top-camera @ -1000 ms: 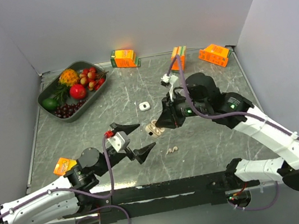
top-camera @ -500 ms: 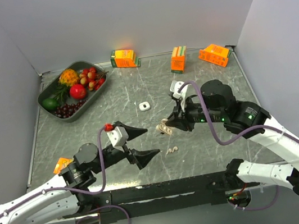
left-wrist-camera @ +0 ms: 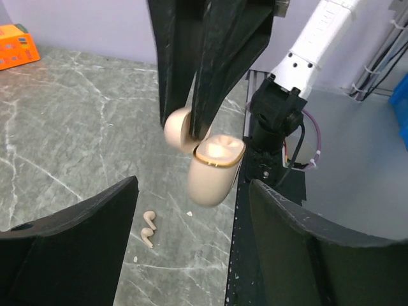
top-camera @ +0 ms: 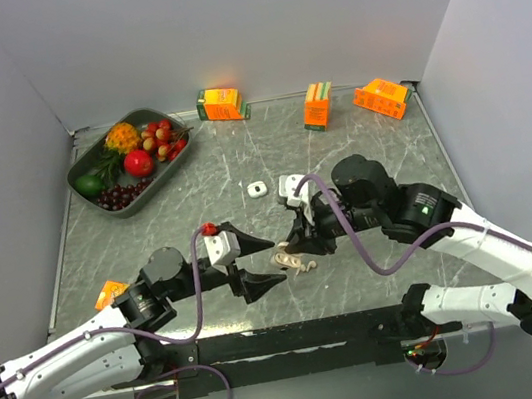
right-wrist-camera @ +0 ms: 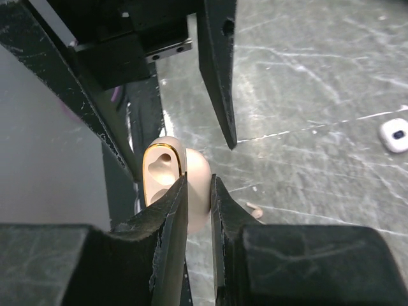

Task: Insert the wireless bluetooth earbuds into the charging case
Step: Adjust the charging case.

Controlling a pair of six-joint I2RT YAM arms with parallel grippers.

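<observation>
Closing the spread left end effector (left-wrist-camera: 191,188) squarely on the charging case (left-wrist-camera: 213,169), clamped in the right end effector (right-wrist-camera: 197,191), avoids twisting it.

An open beige charging case (left-wrist-camera: 213,169) is held aloft by the right claw (left-wrist-camera: 191,131); two earbuds (left-wrist-camera: 148,228) are seen lying on the surface (left-wrist-camera: 76,127) below.

Case (left-wrist-camera: 213,173): pale beige, glossy, gold rim round the mouth, lid hinged open. It's off the table and tilted, pinched in the right gripper (right-wrist-camera: 197,185); the grip looks to be on the lid. Moulded well visible inside. Earbuds (left-wrist-camera: 148,229): two, same beige, stubby with short stems, lying side by side on the table, close under the case.
</observation>
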